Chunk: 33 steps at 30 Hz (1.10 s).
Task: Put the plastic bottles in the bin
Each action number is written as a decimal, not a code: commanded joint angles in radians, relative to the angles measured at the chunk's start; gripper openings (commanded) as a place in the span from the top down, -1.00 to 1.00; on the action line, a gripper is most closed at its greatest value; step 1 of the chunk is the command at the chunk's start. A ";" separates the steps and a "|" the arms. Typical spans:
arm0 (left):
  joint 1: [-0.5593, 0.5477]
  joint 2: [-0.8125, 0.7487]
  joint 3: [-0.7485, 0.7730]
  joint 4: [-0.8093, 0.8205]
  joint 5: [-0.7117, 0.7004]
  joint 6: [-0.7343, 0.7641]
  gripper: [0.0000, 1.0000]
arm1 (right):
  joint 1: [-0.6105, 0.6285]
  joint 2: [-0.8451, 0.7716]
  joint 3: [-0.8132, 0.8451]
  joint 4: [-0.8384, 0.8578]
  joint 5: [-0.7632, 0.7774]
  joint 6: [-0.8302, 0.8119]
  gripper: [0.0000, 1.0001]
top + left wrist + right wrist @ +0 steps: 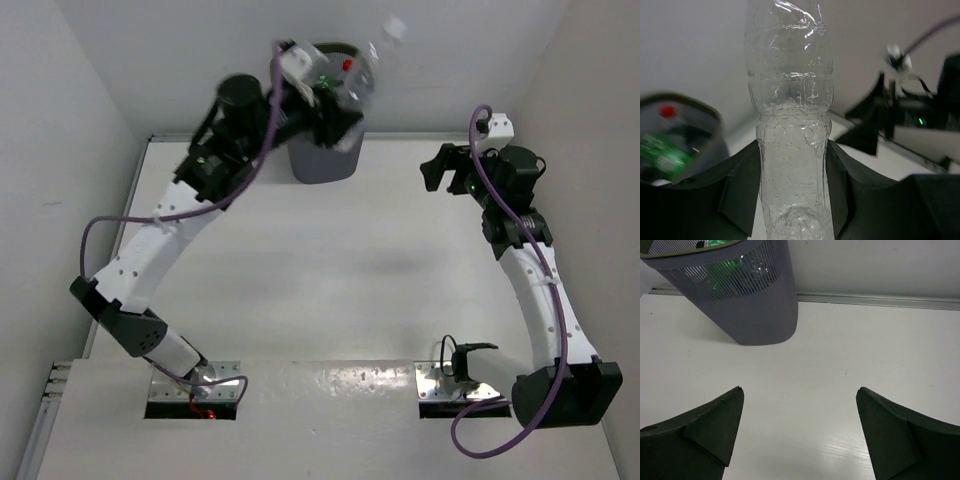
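The white surface (350,270) carries the bin (322,165) at its far edge, against the wall. Inside the bin we see a green-labelled bottle (662,152) with a red cap (667,111). Our left hand (343,103) is right at the bin's rim, jaws pinched on the lower body of a clear bottle (790,125). The bottle's long axis runs roughly upright, crosswise to the fingers, cap end up (blurred in the top view). In the wrist view the bin mouth lies left of and below the bottle, so we judge the hand must shift that way before letting go. Our right hand (800,432) stands wide open and empty, well apart to the right
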 commanded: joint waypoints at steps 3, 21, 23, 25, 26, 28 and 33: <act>0.145 0.156 0.281 0.060 -0.050 0.124 0.76 | 0.000 -0.006 0.008 0.022 -0.016 0.020 -0.83; 0.360 0.586 0.419 0.336 -0.166 0.015 0.89 | 0.001 0.022 -0.027 0.014 -0.020 0.004 -0.80; 0.369 0.595 0.419 0.336 -0.176 0.025 0.89 | -0.002 0.022 -0.027 0.005 -0.023 0.000 -0.80; 0.369 0.606 0.419 0.336 -0.185 0.036 0.89 | 0.001 0.017 -0.027 0.003 -0.022 0.000 -0.80; 0.378 0.615 0.419 0.336 -0.185 0.053 0.89 | 0.001 0.020 -0.028 0.002 -0.026 -0.002 -0.80; 0.378 0.624 0.430 0.318 -0.162 0.080 0.73 | 0.001 0.020 -0.028 0.005 -0.025 0.001 -0.80; 0.365 0.623 0.521 0.174 -0.094 0.128 -0.99 | 0.001 0.023 -0.007 -0.009 -0.037 0.007 -0.83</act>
